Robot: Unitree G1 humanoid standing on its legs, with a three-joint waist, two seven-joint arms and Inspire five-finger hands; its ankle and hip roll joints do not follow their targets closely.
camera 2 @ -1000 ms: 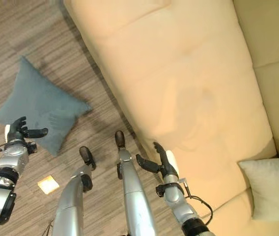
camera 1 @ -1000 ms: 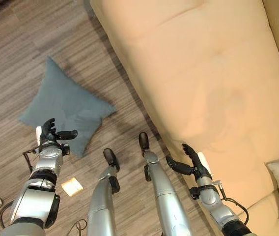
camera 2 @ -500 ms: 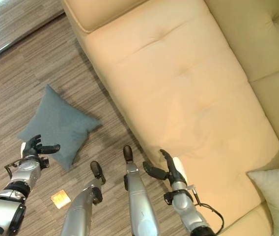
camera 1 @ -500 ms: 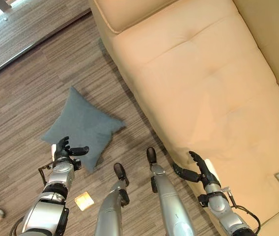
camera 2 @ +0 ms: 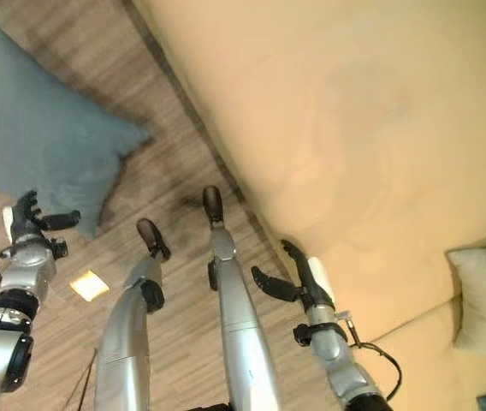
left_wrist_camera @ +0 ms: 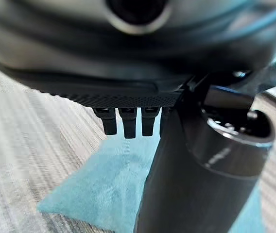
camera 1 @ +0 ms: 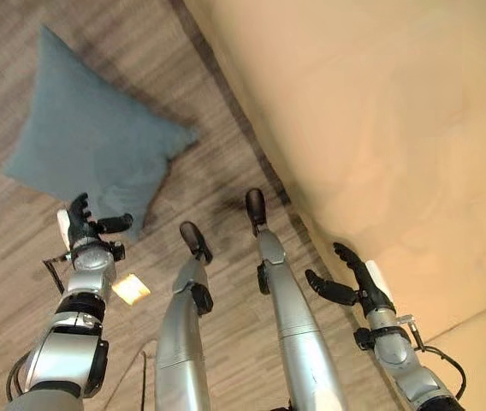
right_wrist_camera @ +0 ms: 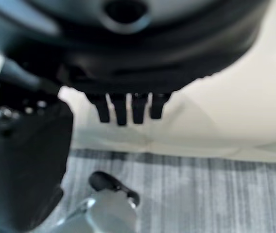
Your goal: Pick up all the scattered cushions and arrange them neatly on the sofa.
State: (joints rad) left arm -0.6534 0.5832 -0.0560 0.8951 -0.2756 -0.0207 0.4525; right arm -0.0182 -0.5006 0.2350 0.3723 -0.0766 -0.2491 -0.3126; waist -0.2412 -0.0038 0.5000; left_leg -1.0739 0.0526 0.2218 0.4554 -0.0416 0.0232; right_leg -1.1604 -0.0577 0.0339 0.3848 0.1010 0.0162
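A grey-blue cushion (camera 1: 89,141) lies flat on the wood floor at the upper left, beside the beige sofa (camera 1: 371,128). My left hand (camera 1: 80,224) hovers open just in front of the cushion's near corner, holding nothing; its wrist view looks past straight fingers (left_wrist_camera: 123,124) onto the cushion (left_wrist_camera: 113,189). My right hand (camera 1: 356,281) is open and empty by the sofa's front edge. A pale cream cushion (camera 2: 483,295) rests on the sofa seat at the far right.
A small tan square object (camera 1: 132,289) lies on the floor close to my left arm. The sofa seat runs long and bare across the upper right. Wood floor (camera 1: 20,257) stretches to the left of the sofa.
The camera has tipped down and closer, so the whole scene has shifted. Both hands stay open and empty; the left one remains just short of the blue cushion.
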